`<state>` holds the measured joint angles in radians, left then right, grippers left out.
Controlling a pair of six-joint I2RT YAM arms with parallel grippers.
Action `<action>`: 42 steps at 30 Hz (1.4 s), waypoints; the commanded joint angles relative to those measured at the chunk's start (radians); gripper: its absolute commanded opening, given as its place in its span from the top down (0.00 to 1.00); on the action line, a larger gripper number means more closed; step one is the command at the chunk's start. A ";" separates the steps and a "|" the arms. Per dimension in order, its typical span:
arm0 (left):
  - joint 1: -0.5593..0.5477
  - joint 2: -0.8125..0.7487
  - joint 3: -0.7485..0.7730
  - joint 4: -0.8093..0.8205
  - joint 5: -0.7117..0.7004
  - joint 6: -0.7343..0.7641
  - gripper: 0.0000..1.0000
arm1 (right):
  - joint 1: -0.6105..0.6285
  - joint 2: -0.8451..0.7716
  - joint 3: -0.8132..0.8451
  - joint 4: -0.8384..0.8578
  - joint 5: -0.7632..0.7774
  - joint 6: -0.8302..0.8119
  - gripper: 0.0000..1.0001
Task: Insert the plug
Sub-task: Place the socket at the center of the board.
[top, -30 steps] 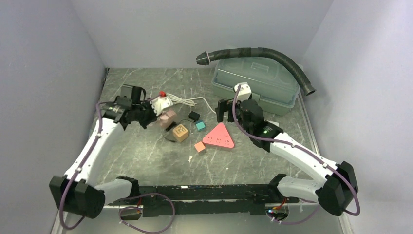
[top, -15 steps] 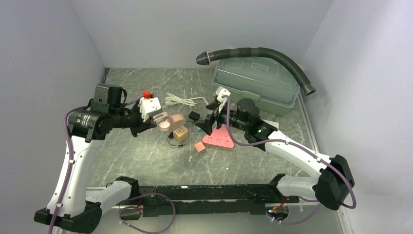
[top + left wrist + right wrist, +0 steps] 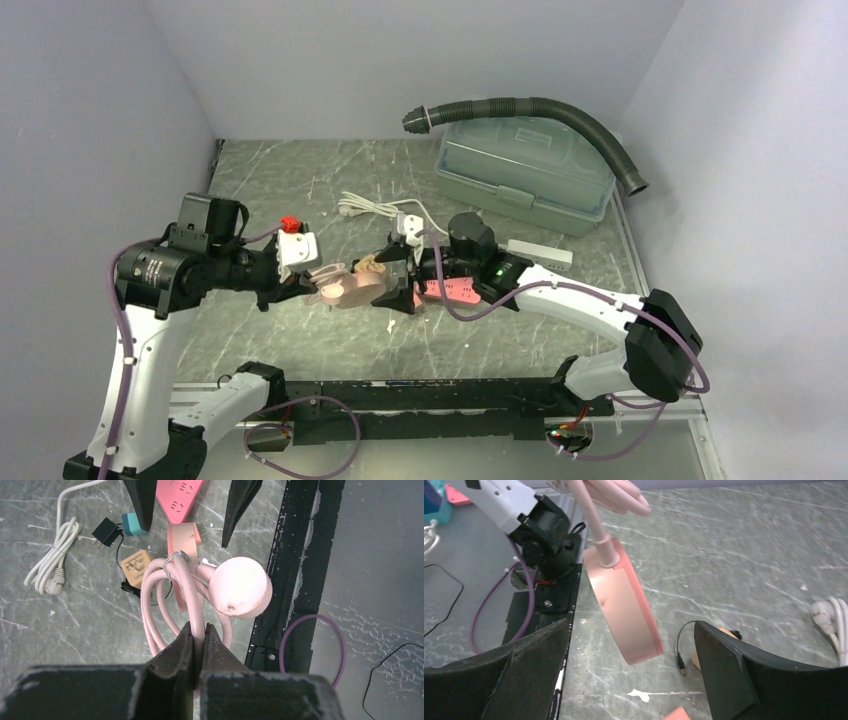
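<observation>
My left gripper (image 3: 198,627) is shut on one loop of a coiled pink cable (image 3: 160,587) and holds it above the table. A round pink plug body (image 3: 240,586) hangs from the coil. In the top view the left gripper (image 3: 303,283) and the pink bundle (image 3: 350,287) are at centre-left. My right gripper (image 3: 398,275) stands open just right of the bundle. In the right wrist view the pink disc (image 3: 624,610) hangs between the wide-open fingers (image 3: 729,675), touching neither. The pink triangular power strip (image 3: 458,291) lies on the table under the right wrist.
A tan cube charger (image 3: 134,562), a black adapter (image 3: 106,531), a teal block (image 3: 131,523) and a coiled white cord (image 3: 375,207) lie nearby. A grey-green lidded box (image 3: 525,170) with a black hose (image 3: 540,105) stands at the back right. The black rail (image 3: 420,395) runs along the near edge.
The left arm has lifted the pink cable bundle and carried it toward the front centre. The right arm has swung left, open, until its fingers straddle the hanging pink disc.
</observation>
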<state>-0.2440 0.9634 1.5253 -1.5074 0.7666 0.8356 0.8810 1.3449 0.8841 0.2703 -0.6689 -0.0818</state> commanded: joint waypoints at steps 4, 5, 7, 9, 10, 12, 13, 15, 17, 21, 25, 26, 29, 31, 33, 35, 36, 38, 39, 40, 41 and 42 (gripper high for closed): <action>-0.003 -0.035 -0.009 0.005 0.086 0.041 1.00 | 0.065 0.062 0.061 0.117 -0.048 0.010 0.00; -0.003 -0.039 -0.010 0.006 0.086 0.038 1.00 | 0.070 0.078 0.073 0.108 -0.050 0.010 0.02; -0.003 -0.047 -0.017 0.015 0.078 0.028 1.00 | 0.076 0.110 0.109 0.088 -0.063 0.016 0.14; -0.003 -0.063 -0.028 0.023 0.062 0.024 1.00 | 0.077 0.139 0.148 0.040 -0.086 0.023 0.39; -0.003 -0.073 -0.040 0.033 0.048 0.021 1.00 | 0.078 0.154 0.166 0.014 -0.102 0.023 0.52; -0.003 -0.098 -0.069 0.062 0.012 0.012 1.00 | 0.078 0.177 0.191 -0.042 -0.129 0.026 0.72; -0.003 -0.111 -0.087 0.084 -0.011 0.004 1.00 | 0.078 0.183 0.196 -0.060 -0.138 0.028 0.79; -0.003 -0.139 -0.132 0.137 -0.062 -0.006 1.00 | 0.080 0.176 0.182 -0.065 -0.136 0.045 0.82; -0.003 -0.166 -0.185 0.220 -0.127 -0.025 1.00 | 0.084 0.160 0.153 -0.050 -0.130 0.070 0.83; -0.003 -0.203 -0.272 0.328 -0.269 -0.044 0.43 | 0.087 0.164 0.154 -0.096 -0.124 0.115 1.00; -0.003 -0.231 -0.354 0.438 -0.404 -0.128 0.00 | 0.097 0.261 0.275 -0.245 -0.116 0.144 1.00; -0.003 -0.228 -0.357 0.454 -0.432 -0.156 0.00 | 0.098 0.301 0.319 -0.295 -0.122 0.145 1.00; -0.003 -0.190 -0.353 0.494 -0.514 -0.256 0.00 | 0.099 0.426 0.449 -0.419 -0.143 0.131 1.00; -0.003 -0.150 -0.340 0.518 -0.558 -0.314 0.00 | 0.099 0.502 0.539 -0.477 -0.151 0.122 1.00; -0.003 -0.112 -0.331 0.549 -0.611 -0.365 0.00 | 0.102 0.580 0.624 -0.519 -0.156 0.109 1.00; -0.002 -0.084 -0.328 0.565 -0.670 -0.396 0.00 | 0.104 0.641 0.697 -0.545 -0.156 0.104 1.00; -0.001 -0.070 -0.329 0.571 -0.716 -0.405 0.00 | 0.104 0.672 0.730 -0.558 -0.158 0.102 1.00; 0.001 -0.040 -0.334 0.585 -0.828 -0.419 0.00 | 0.104 0.735 0.797 -0.578 -0.164 0.104 1.00; 0.005 -0.026 -0.336 0.593 -0.910 -0.424 0.00 | 0.104 0.766 0.822 -0.586 -0.165 0.107 1.00; 0.020 -0.015 -0.337 0.600 -0.944 -0.423 0.00 | 0.104 0.795 0.847 -0.589 -0.169 0.110 1.00; 0.045 -0.010 -0.341 0.614 -0.959 -0.423 0.00 | 0.104 0.823 0.864 -0.589 -0.169 0.112 1.00; 0.079 -0.011 -0.343 0.627 -0.954 -0.422 0.00 | 0.102 0.847 0.880 -0.591 -0.167 0.115 1.00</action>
<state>-0.2295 0.9485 1.1637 -0.9909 -0.0273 0.4686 0.9718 2.1403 1.6608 -0.3119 -0.7876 0.0364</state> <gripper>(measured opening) 0.996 0.368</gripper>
